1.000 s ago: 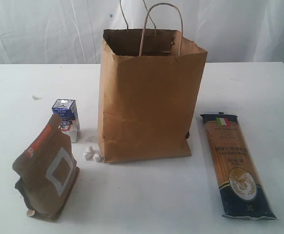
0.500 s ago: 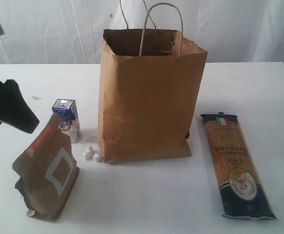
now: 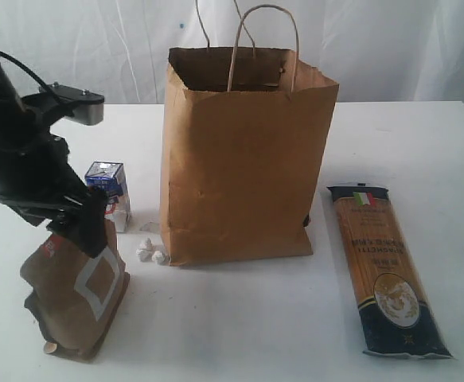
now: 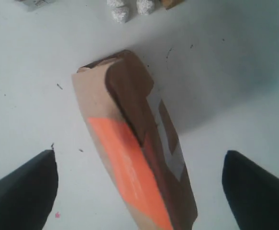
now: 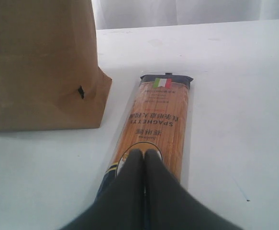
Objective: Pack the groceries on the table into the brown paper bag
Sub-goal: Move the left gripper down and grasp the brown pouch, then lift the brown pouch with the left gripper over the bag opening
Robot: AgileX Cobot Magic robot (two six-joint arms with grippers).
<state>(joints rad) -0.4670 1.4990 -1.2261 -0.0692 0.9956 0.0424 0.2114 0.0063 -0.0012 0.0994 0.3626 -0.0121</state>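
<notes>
At the left edge of the exterior view the left arm (image 3: 21,155) is cut off by the frame, and its dark bulk hides the left side of the small blue-white carton (image 3: 112,189) standing behind it. The left gripper (image 4: 139,154) hangs over the brown pouch (image 3: 76,298) at the lower left. Its claw is released, and in the wrist view the two dark fingers (image 4: 27,189) stand wide on either side of the pouch (image 4: 129,153) with bare table between them and it. From the exterior, one finger covers the pouch's top and most of its orange label. A small tan disc (image 3: 50,348) at the pouch's base is too small to identify. Just right of the carton lie a few white lumps (image 3: 150,253), near the bag's lower left corner. The brown paper bag (image 3: 243,159) stands upright mid-frame on the table (image 3: 239,326). Its front wall hides the inside, and its rear handle runs out of the top edge. A dark mark (image 3: 306,220) at its lower right corner cannot be made out. At the right the long pasta pack (image 3: 387,270) lies flat, apart from the bag, its print unreadable from there. The right gripper (image 5: 145,155) shows only in its own wrist view, clenched with the fingers pressed together on nothing. It is held short of the pack and in that view hides part of its dark end.
</notes>
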